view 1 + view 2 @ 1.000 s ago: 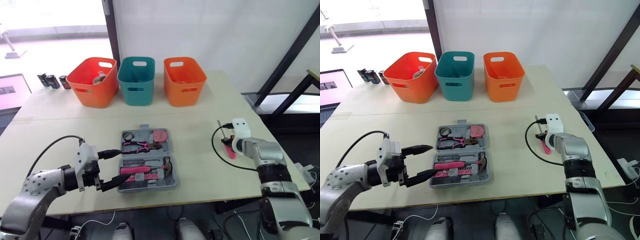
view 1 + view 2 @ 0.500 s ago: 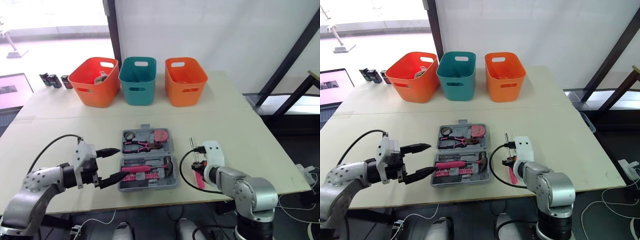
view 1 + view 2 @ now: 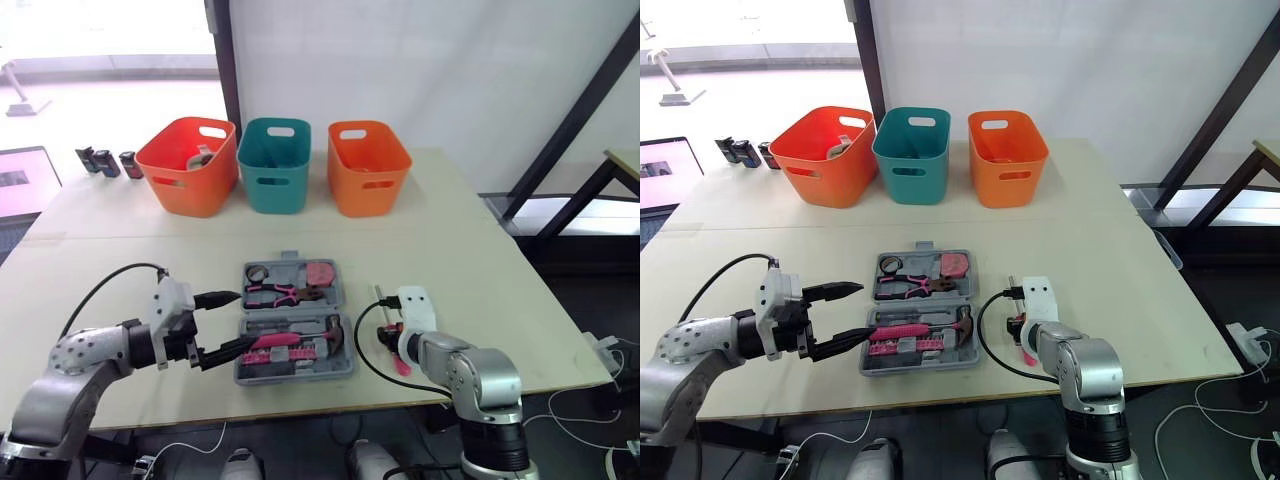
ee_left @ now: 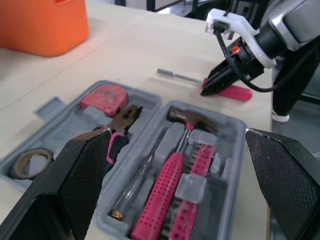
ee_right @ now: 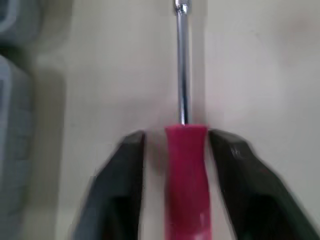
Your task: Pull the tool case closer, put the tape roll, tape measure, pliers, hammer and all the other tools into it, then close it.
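We see the right gripper (image 5: 177, 134) low over the table (image 3: 450, 230) with its 2 black fingers (image 5: 120, 175) apart, 1 on each side of the pink handle of the screwdriver (image 5: 185, 170). A thin gap shows on either side, so the handle is straddled, not clamped. The screwdriver lies flat on the table just to the right of the tool case (image 3: 343, 290), with its metal shaft pointing away from the robot.

The left gripper (image 3: 245, 320) hovers at the case's left edge with its 2 fingers spread wide and nothing between them. Its lower finger reaches over the front-left corner of the case; we cannot tell whether it touches.

The grey case lies open and flat near the front middle of the table. In its far half we make out the tape roll (image 4: 22, 162) at the left. The pliers (image 4: 117, 125), with pink grips, sit in the middle, and the pink tape measure (image 4: 102, 97) is at the right. In the near half lies the hammer (image 4: 175, 165), pink-handled, with its head toward the right. A row of bits (image 4: 197, 170) lies alongside it.

Well beyond the case, 3 bins stand in a row at the far side: an orange bin (image 3: 190, 165), a teal bin (image 3: 275, 160) and a second orange bin (image 3: 368, 165).
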{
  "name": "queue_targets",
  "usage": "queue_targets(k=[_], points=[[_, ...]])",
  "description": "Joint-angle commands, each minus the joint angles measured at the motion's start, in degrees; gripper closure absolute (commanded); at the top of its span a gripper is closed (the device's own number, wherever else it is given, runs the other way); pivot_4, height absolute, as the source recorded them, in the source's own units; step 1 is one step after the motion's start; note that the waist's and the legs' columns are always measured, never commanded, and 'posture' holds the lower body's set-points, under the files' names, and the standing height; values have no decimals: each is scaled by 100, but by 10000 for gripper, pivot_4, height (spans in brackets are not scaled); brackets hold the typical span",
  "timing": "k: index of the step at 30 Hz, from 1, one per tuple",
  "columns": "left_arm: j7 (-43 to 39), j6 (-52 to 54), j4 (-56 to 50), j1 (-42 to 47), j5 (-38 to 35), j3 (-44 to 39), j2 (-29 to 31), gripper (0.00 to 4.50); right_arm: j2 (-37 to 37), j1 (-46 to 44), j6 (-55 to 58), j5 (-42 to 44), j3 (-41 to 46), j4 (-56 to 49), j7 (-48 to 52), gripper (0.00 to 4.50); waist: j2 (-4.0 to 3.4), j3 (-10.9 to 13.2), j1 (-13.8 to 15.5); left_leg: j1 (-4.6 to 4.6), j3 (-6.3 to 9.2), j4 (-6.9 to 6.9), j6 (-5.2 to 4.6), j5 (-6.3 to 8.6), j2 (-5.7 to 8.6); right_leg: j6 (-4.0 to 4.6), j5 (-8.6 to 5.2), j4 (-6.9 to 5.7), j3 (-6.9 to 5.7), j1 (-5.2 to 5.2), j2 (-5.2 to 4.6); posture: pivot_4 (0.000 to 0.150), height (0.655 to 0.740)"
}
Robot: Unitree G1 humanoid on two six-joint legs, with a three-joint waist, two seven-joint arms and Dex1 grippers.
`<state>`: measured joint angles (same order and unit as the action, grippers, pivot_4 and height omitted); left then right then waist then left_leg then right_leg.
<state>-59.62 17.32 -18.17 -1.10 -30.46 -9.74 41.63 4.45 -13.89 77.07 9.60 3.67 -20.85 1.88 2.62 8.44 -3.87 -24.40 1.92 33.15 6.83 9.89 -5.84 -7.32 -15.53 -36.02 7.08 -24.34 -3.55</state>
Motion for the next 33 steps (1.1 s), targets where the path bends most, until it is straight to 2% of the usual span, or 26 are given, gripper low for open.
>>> queue_targets(k=[1,2,6,9,10,12,13,14,16,18,20,22,24,28,33], points=[[36,-51,-129,84,-16,30,-25,0,137,-69,-26,103,407,-478,108,3068,-23,15,5,-9,0,0,-1,0,0,0,0,-1,0,1,0,1500,7400],[42,-52,-136,74,-13,26,-29,0,267,-190,54,191,502,-727,224,427,-43,28,5,-12,-1,1,-1,-1,1,0,0,-1,0,0,0,1500,7400],[63,-36,-175,19,-30,-5,-28,0,1083,-815,534,759,706,-1542,983,427,-100,68,-21,-16,0,-2,-2,-1,1,-3,-1,-10,1,-12,2,1500,7400],[75,-28,-186,11,-32,12,-29,0,2117,-1257,547,1208,508,-1645,1801,427,-104,74,-15,-11,6,-11,-3,-1,-2,-9,-4,-13,1,-15,9,1500,7400],[73,-26,-176,19,-29,33,-36,0,2719,-1422,290,1355,246,-1566,2316,427,-101,74,-12,-11,7,-13,-3,-1,-2,-11,-6,-12,1,-15,9,1500,7400],[59,-43,-143,37,-9,78,-54,0,3955,-1702,-704,1377,-453,-1398,3571,427,-121,111,-4,-14,3,-8,-4,1,0,-17,-10,-7,2,-13,4,1500,7400],[56,-46,-118,63,5,103,-66,0,4344,-1787,-1138,1350,-692,-1283,3971,427,-122,117,-1,-17,-6,-10,-5,1,7,-16,-10,0,7,-11,-5,1500,7400],[51,-51,-93,102,15,131,-80,0,4834,-1961,-1833,1059,-1175,-1065,4558,427,-118,119,-5,-18,-11,-6,-5,1,8,-18,-12,0,10,-11,-6,1500,7400],[40,-61,-41,178,25,180,-99,0,5665,-2330,-3992,6,-2202,-520,5839,427,-112,125,-11,-17,-10,-8,-6,3,7,-22,-14,2,10,-11,-4,1500,7400],[20,-82,7,229,34,215,-101,0,6084,-2672,-5956,-954,-2955,36,6763,427,-106,133,-22,-14,-12,-6,-6,3,7,-27,-16,-1,9,-14,-4,1500,7400],[6,-110,51,275,64,240,-103,0,6200,-3094,-8400,-2225,-3638,839,6977,427,-102,138,-42,-9,-13,-9,-6,3,6,-46,-26,-2,9,-13,-2,1500,7400],[10,-110,77,312,78,251,-115,0,6120,-3489,-10329,-3360,-4100,1610,6712,427,-103,144,-39,-8,-16,-10,-5,3,6,-53,-29,-2,10,-14,-3,1500,7400],[20,-94,60,301,69,241,-123,0,5867,-3694,-11634,-3958,-4450,2147,6549,427,-97,149,-22,-8,-19,-9,-4,2,6,-48,-26,-4,10,-15,-4,1500,7400],[58,-64,-21,255,45,218,-136,0,5443,-3774,-12628,-4482,-4649,2618,6500,427,-95,155,-5,-9,-18,-13,-4,1,6,-39,-20,-13,10,-17,-2,1500,7400],[194,-45,-60,216,41,146,-158,0,4610,-4088,-12892,-5037,-4770,3015,6493,427,-100,160,-18,-7,-18,-10,-1,-2,6,-39,-19,-21,10,-17,-1,1500,7400]])
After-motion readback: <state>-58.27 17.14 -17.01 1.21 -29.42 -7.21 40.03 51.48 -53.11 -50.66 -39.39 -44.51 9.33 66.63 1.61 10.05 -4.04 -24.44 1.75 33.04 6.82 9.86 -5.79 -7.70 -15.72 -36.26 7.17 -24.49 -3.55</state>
